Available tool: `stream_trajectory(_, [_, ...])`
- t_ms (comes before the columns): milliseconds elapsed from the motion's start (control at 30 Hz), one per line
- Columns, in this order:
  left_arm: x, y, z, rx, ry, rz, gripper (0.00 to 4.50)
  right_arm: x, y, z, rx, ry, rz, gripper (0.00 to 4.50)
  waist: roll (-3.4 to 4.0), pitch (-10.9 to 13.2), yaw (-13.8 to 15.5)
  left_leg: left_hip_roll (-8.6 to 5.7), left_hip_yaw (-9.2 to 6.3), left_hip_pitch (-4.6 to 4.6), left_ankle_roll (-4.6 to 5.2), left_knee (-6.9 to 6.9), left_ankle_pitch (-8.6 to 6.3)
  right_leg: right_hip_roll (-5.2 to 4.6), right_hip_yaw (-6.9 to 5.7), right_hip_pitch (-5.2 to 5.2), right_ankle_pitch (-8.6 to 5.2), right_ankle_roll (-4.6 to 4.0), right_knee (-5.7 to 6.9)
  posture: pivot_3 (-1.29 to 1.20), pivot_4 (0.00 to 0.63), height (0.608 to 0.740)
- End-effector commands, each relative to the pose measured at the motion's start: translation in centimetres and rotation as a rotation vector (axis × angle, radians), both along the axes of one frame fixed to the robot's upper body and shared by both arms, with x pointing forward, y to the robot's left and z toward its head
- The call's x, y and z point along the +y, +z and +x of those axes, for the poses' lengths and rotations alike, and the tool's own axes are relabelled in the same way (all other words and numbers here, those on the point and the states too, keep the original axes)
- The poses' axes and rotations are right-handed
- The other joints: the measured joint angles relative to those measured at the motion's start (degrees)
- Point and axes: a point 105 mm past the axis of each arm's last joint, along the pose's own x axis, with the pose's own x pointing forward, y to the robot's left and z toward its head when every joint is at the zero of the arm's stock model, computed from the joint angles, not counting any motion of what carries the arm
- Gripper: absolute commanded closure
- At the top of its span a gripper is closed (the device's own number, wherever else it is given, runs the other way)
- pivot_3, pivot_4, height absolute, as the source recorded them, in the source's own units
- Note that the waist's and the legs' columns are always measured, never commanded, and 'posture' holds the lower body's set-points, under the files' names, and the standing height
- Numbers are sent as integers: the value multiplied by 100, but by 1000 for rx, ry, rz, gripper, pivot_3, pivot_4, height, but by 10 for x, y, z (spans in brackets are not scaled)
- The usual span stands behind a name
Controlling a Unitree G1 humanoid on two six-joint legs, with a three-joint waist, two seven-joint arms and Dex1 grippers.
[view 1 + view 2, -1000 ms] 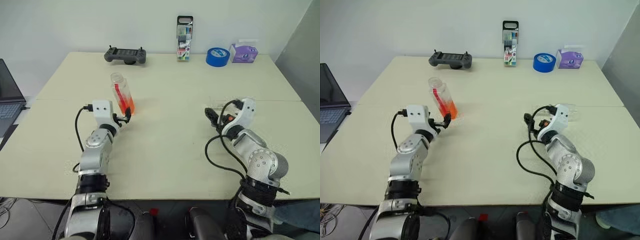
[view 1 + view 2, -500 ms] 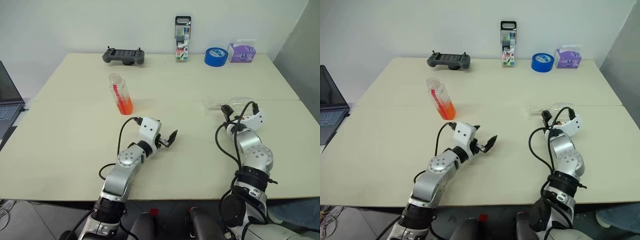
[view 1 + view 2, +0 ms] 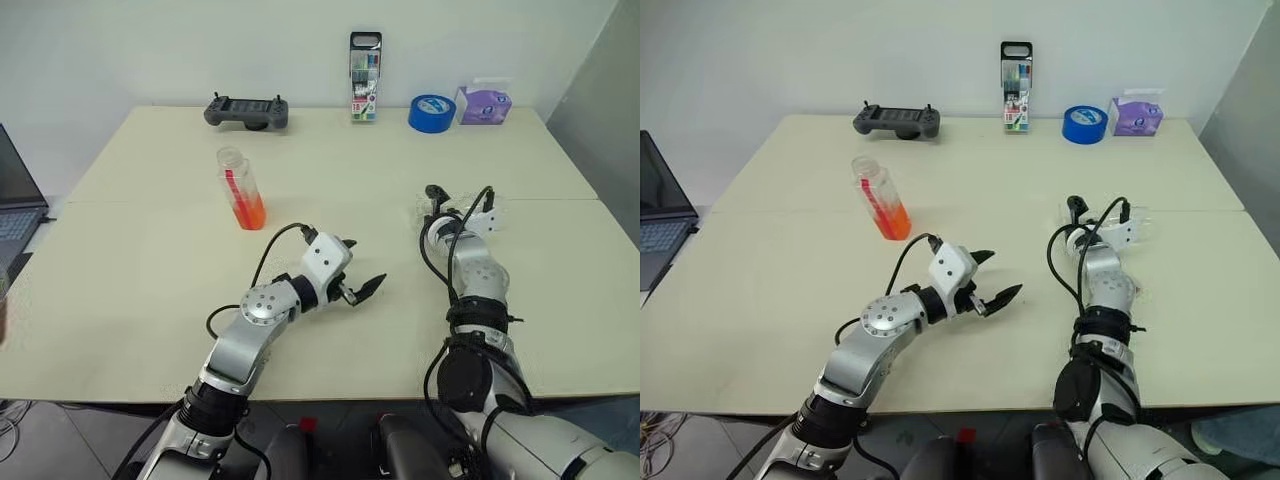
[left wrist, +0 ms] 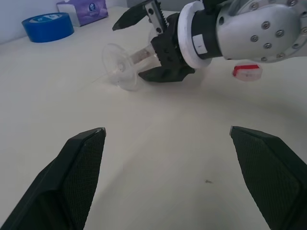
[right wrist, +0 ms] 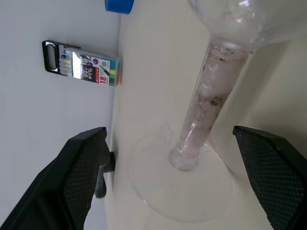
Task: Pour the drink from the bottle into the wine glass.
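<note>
Wine glass [image 4: 125,67] lies on its side on the surface; right hand [image 4: 151,40] spread around its stem, not clamped. Left hand [image 3: 987,279] apart, empty. Bottle [image 3: 880,198] upright, well off. Next: clamp stem, stand glass up

My arms are silver metal with round screwed joints, white wrist housings, looping black cables, black textured fingers [image 4: 84,177].

Bright, even, diffuse light falls across the cream table [image 3: 150,290], with only soft, faint shadows. The head views are sharp throughout. In the left wrist view the near black fingertips [image 4: 81,158] look slightly soft, and the wine glass [image 5: 206,110] shows small white glints.
</note>
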Motion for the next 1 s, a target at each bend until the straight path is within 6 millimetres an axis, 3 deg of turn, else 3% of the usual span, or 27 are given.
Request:
stream_trajectory(33, [-5,18,-4,-53,-21,-31,17,-10,-2,8,-15,-53,35,176,0,0,1,0,3,3,0,1,0,0,3,2,0,0,0,0,150,740])
stream_trajectory(167, [0,18,0,-48,5,-32,0,-23,-9,13,5,-117,-4,1340,0,0,1,-2,2,18,1,3,0,-1,2,21,0,0,-3,0,150,740])
stream_trajectory(300, [8,19,6,-41,43,-44,0,-16,23,16,-142,-64,-364,2824,2,2,7,-4,3,24,1,2,0,-2,4,30,0,0,-8,0,150,740])
stream_trajectory(400, [21,17,14,-55,123,-32,0,7,45,8,-299,25,-705,3872,2,2,5,-2,3,24,1,-1,0,-2,5,25,0,1,-8,0,150,740])
stream_trajectory(467, [36,16,20,-65,201,-38,0,38,63,-10,-462,106,-980,4334,3,1,7,2,-3,19,1,-4,-1,-2,3,18,-1,1,-6,0,150,740])
stream_trajectory(600, [47,18,12,-18,203,-102,0,94,71,-47,-688,190,-1321,4338,4,0,-46,14,-28,4,0,-3,0,-13,4,-7,0,1,6,0,150,740])
stream_trajectory(733, [48,29,-23,17,87,-157,0,127,55,-65,-768,209,-1444,4338,4,1,-48,14,-39,4,-3,-4,1,-14,1,-6,0,0,4,0,150,740])
stream_trajectory(833, [57,31,-41,41,81,-147,0,137,43,-68,-773,195,-1454,4338,4,1,-32,10,-43,2,-4,-3,1,-19,3,-4,0,0,0,0,150,740])
stream_trajectory(1000, [72,30,-50,74,143,-127,0,144,22,-64,-743,195,-1462,4338,2,1,50,-5,-43,8,-8,3,4,-19,-2,8,-1,-1,-6,0,150,740])
